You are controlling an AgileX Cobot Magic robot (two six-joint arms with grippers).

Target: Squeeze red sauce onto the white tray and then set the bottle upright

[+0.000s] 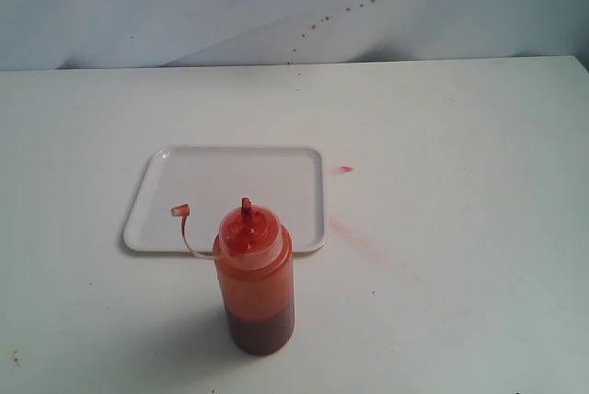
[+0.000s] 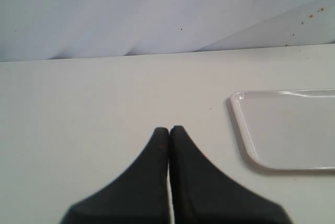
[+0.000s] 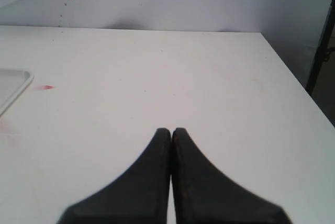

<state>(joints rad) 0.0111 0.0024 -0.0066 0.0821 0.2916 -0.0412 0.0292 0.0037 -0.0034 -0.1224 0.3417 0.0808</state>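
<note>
As one bottle (image 1: 255,285) stands, one tray (image 1: 241,176), touching?

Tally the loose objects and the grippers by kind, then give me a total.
bottle: 1
white tray: 1
grippers: 2 (left gripper, right gripper, both shut and empty)
Total: 4

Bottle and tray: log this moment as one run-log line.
bottle: upright on table, cap off | white tray: no red drops visible | left gripper: shut, empty | right gripper: shut, empty
</note>
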